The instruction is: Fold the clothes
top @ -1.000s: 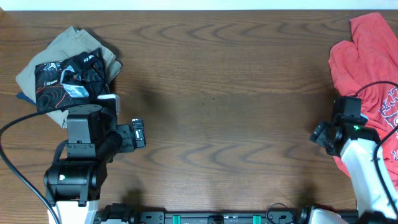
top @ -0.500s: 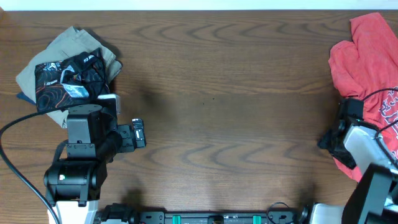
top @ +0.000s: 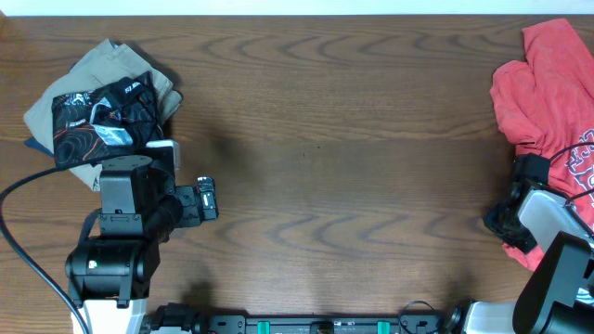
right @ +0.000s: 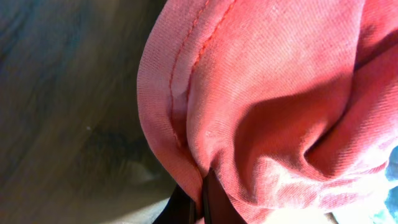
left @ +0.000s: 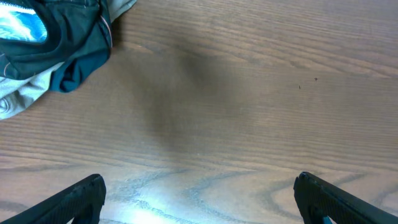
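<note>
Robotics lab workbench, wood-grain table (top: 325, 139), left arm (top: 121, 241) and right arm (top: 557, 269) by a black rail (top: 325, 325), loose cable (top: 28, 178) trailing

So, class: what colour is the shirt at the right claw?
Coral red; the shirt shows best in the right wrist view.

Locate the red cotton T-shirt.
Overhead view: the red cotton T-shirt lies crumpled on the wooden table, far right, its near hem pinched by the right gripper.
</note>
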Controlling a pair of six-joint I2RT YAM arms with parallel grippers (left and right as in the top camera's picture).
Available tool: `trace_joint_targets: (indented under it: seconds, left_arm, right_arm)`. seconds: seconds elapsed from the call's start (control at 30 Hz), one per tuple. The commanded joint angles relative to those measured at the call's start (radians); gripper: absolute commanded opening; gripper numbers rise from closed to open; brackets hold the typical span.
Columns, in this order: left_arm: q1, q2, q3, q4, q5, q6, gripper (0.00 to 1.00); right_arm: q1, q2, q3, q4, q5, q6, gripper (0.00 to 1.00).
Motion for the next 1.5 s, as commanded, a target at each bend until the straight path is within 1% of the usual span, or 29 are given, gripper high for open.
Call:
trace_joint_targets:
  seconds: [0.0, 0.13, 0.23, 0.3, 0.4, 0.53, 0.63, 0.73, 0.83, 0.9, 1.0, 1.03, 1.07, 1.1, 1.13, 1.17, 1.23, 1.3, 1.37, 1.47]
  left_arm:
    - [0.002, -0.002, 0.018, 0.005, 0.001, -0.008, 0.98]
    - [0.002, -0.002, 0.018, 0.011, 0.001, -0.009, 0.98]
    - [0.002, -0.002, 0.018, 0.011, 0.001, -0.008, 0.98]
    - [0.002, -0.002, 0.018, 0.012, 0.001, -0.008, 0.98]
    - [0.002, -0.002, 0.018, 0.012, 0.001, -0.008, 0.97]
    - [0.002, -0.002, 0.018, 0.012, 0.001, -0.009, 0.97]
    - [0.002, -0.002, 0.018, 0.012, 0.001, -0.009, 0.98]
    - [0.002, -0.002, 0.018, 0.012, 0.001, -0.009, 0.98]
    - [0.002, 0.0, 0.018, 0.012, 0.002, -0.009, 0.98]
    - [0.002, 0.002, 0.018, 0.012, 0.002, -0.009, 0.98]
    - [0.002, 0.005, 0.018, 0.012, 0.002, -0.01, 0.98]
    - [0.002, 0.005, 0.018, 0.012, 0.002, -0.013, 0.98]
    - [0.002, 0.005, 0.018, 0.012, 0.002, -0.03, 0.98]
    - [0.002, 0.005, 0.018, 0.012, 0.002, -0.064, 0.98]
    - [0.002, 0.005, 0.018, 0.012, 0.002, -0.099, 0.98]
    - [0.002, 0.005, 0.018, 0.011, 0.002, -0.148, 0.98]
    - [0.002, 0.005, 0.018, 0.011, 0.002, -0.246, 0.98]
    - [0.002, 0.007, 0.016, 0.012, 0.014, -0.333, 0.98]
    - [0.001, 0.019, 0.013, 0.016, 0.072, -0.386, 0.98]
    - [-0.001, 0.064, 0.007, 0.02, 0.184, -0.406, 0.98]
  right_arm:
    - [-0.011, -0.037, 0.048, -0.057, -0.108, -0.04, 0.01]
    - [-0.006, -0.139, 0.215, -0.189, -0.243, -0.141, 0.01]
    - [0.016, -0.227, 0.378, -0.301, -0.438, -0.261, 0.01]
    - [0.046, -0.275, 0.447, -0.352, -0.565, -0.325, 0.01]
    - [0.124, -0.329, 0.485, -0.401, -0.705, -0.367, 0.01]
    - [0.3, -0.357, 0.478, -0.443, -0.807, -0.372, 0.01]
    - [0.462, -0.349, 0.464, -0.397, -0.868, -0.364, 0.01]
    - [0.619, -0.327, 0.45, -0.26, -0.879, -0.299, 0.02]
    - [0.76, -0.289, 0.447, -0.106, -0.879, -0.288, 0.01]
    - [0.826, -0.261, 0.447, -0.039, -0.871, -0.289, 0.03]
    - [0.893, -0.211, 0.447, -0.014, -0.775, -0.288, 0.22]
    - [0.905, -0.193, 0.447, -0.023, -0.734, -0.288, 0.37]
    - [0.91, -0.18, 0.447, -0.032, -0.695, -0.286, 0.5]
    - [0.906, -0.166, 0.447, -0.05, -0.627, -0.271, 0.73]
    - [0.899, -0.163, 0.448, -0.066, -0.574, -0.261, 0.92]
    - [0.885, -0.163, 0.448, -0.084, -0.51, -0.252, 0.99]
    - [0.845, -0.173, 0.454, -0.124, -0.417, -0.247, 0.99]
    - [0.791, -0.191, 0.461, -0.166, -0.372, -0.248, 0.99]
    - [0.719, -0.219, 0.462, -0.214, -0.362, -0.248, 0.99]
    - [0.602, -0.251, 0.462, -0.298, -0.362, -0.248, 0.99]
